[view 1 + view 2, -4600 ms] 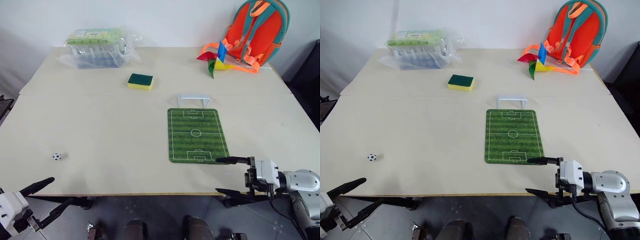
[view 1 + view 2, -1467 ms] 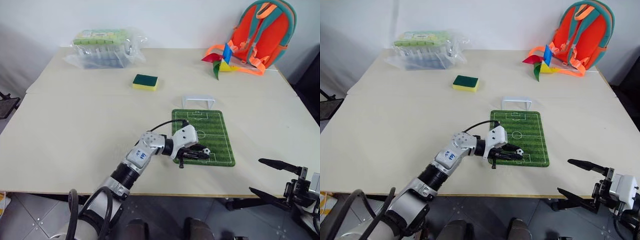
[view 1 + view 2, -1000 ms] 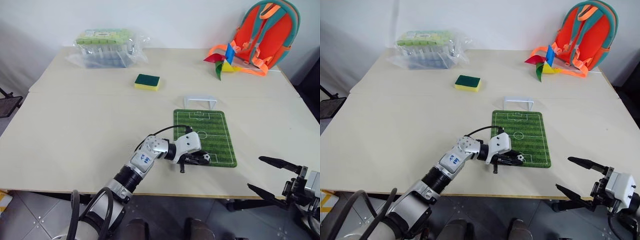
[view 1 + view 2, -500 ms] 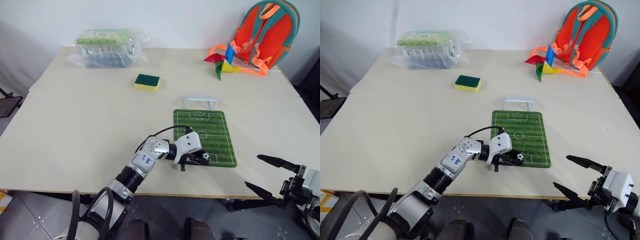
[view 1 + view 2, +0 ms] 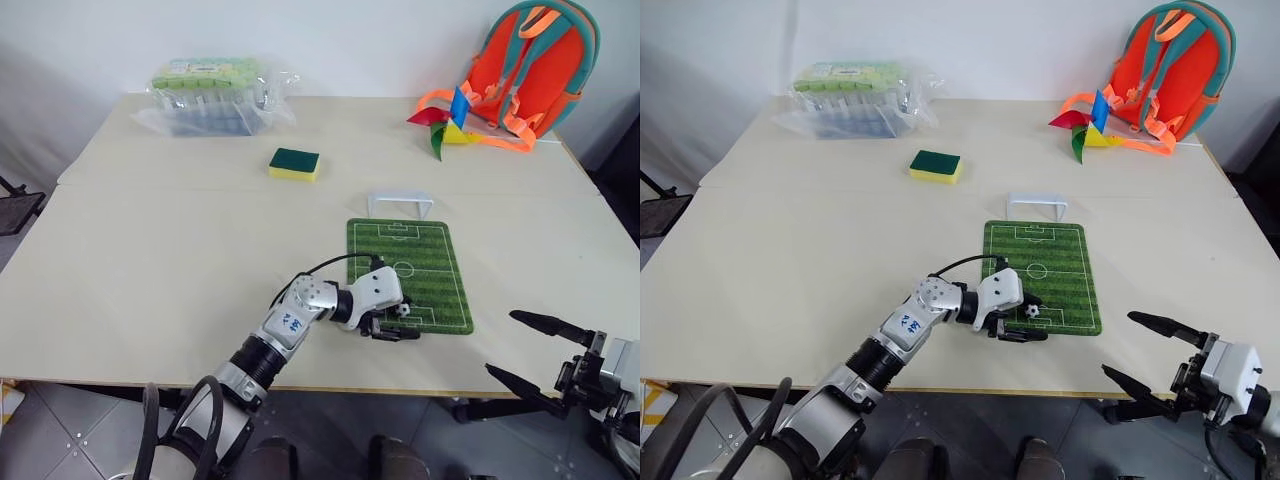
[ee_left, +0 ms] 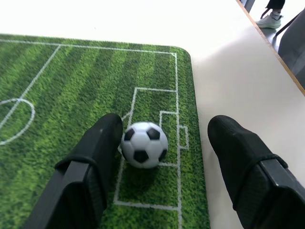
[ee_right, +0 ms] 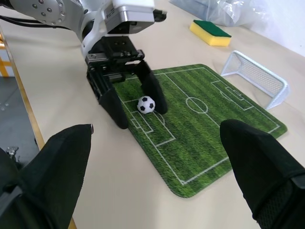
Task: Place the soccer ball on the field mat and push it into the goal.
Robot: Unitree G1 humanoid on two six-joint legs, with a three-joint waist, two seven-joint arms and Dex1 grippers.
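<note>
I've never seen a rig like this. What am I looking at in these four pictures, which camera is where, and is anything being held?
This is a two-armed humanoid robot at a table. Two pictures come from its head, looking down; the other two come from cameras on each wrist, looking along that gripper's black fingers. The left gripper is open over the near end of the field mat. The soccer ball rests on the mat, touching one finger with a gap to the other, so nothing is held. The right gripper is open over the table's near edge. Beyond the mat stands the goal; farther back lie a sponge, a bagged box, a pinwheel and a backpack.
</note>
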